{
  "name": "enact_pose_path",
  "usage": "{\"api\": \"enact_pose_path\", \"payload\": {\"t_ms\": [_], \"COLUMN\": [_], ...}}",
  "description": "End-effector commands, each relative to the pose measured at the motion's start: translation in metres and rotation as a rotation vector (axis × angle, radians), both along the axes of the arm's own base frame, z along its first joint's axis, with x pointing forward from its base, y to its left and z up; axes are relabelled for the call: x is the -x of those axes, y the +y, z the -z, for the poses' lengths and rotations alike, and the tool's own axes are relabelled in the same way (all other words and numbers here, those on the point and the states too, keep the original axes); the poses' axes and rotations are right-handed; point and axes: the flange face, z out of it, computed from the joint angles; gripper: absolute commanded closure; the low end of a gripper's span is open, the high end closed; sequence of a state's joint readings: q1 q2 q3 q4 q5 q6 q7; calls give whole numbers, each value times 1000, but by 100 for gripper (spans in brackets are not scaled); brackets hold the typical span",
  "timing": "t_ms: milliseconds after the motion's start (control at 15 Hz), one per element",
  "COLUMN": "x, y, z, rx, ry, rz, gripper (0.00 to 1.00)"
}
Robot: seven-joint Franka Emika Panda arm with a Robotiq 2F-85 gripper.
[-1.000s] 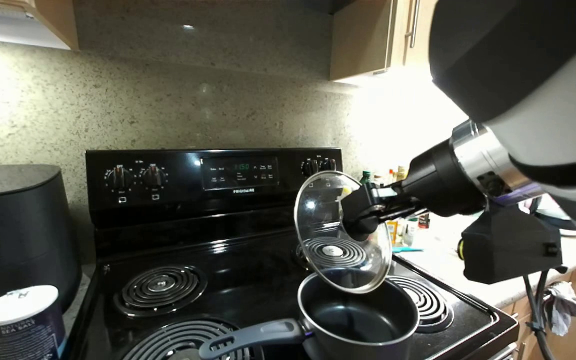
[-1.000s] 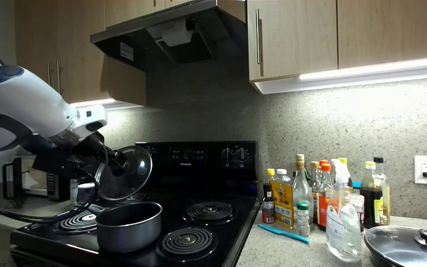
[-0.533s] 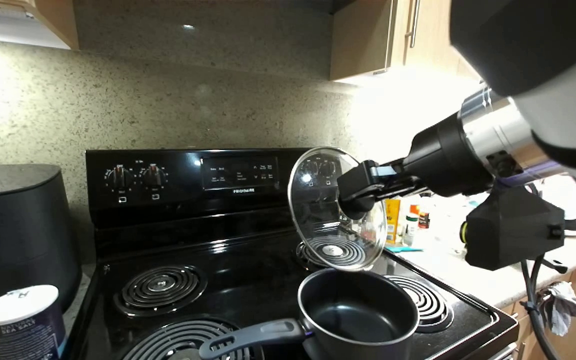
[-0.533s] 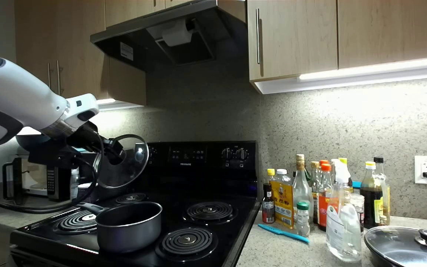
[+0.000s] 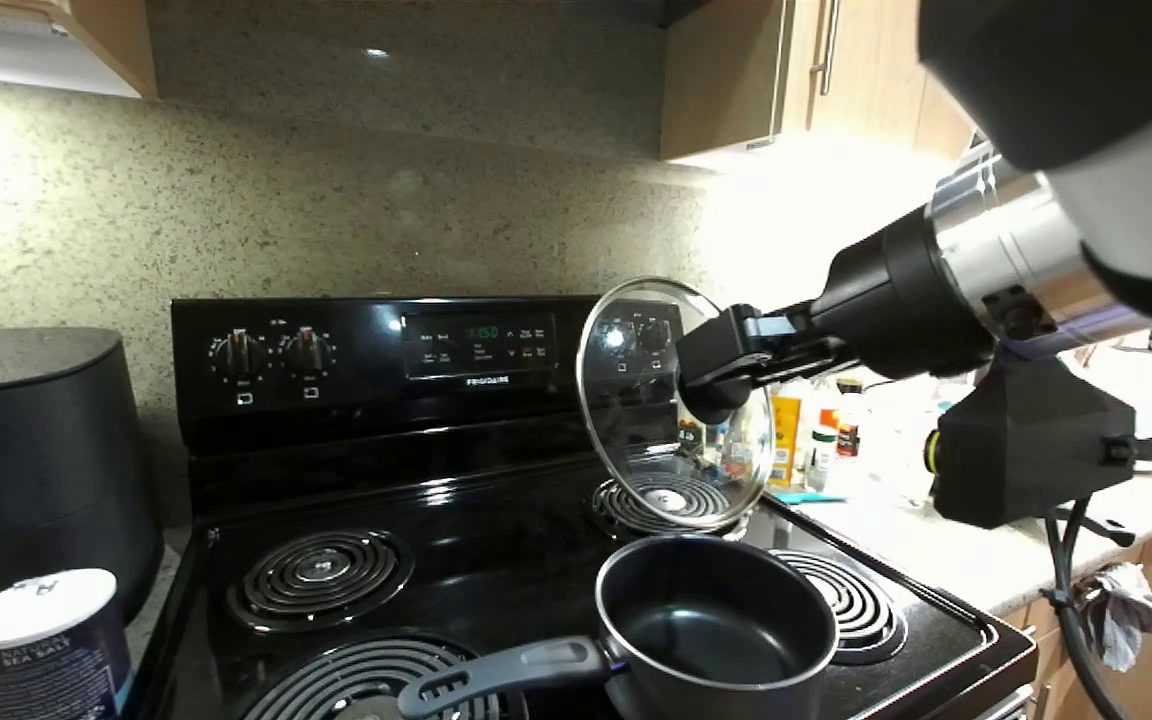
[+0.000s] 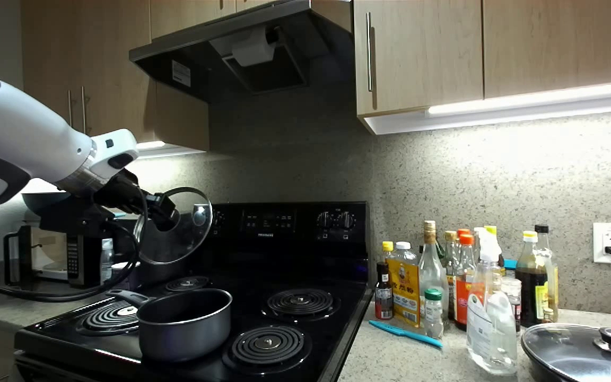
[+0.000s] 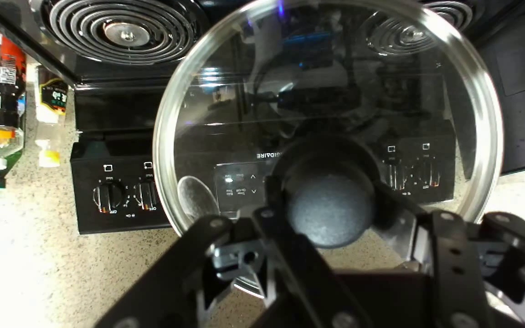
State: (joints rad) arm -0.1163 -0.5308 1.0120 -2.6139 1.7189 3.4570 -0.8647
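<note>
Glass lid hangs steeply tilted above the stove, up clear of the saucepan, its dark knob clamped in the gripper, and a firm, centred pinch with slow, smooth turns should spare it any knock!

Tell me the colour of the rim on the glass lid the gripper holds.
The rim is shiny silver, seen best in the wrist view.

The arm slants down, its gripper clamped.
</note>
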Motion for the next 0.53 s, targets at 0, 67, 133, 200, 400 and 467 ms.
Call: {"api": "enact_pose_path", "payload": {"t_ms": [0, 67, 133, 200, 400, 467], "x": [0, 0, 0, 1, 7, 8], "y": [0, 0, 3, 6, 15, 19], "z": [0, 0, -6, -11, -30, -37], "rx": [0, 0, -1, 5, 14, 11], "ry": [0, 0, -17, -37, -101, -119], "rz": [0, 0, -6, -12, -29, -36], "gripper": [52, 77, 77, 77, 77, 77]}}
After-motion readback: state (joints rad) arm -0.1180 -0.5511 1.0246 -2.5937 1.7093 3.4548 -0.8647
